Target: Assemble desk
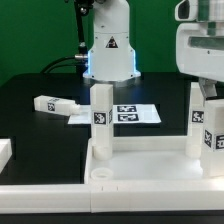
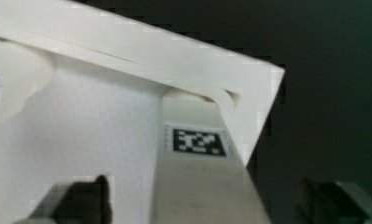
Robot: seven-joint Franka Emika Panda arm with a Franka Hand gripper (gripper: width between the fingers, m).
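White plastic tabletop [image 1: 120, 165] lies at six o'clock on the counter [image 1: 40, 125], two legs upright. Pincer [image 2: 204, 192] stands wide, straddling the three-o'clock leg [image 1: 207, 128], holding nothing. Risk: withdrawing could knock an unseated leg askew.

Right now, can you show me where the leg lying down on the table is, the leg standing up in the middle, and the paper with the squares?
lying leg [image 1: 56, 104], exterior view, its long side.
standing leg [image 1: 100, 118], exterior view, near its tag.
marker board [image 1: 135, 114], exterior view, between its tags.
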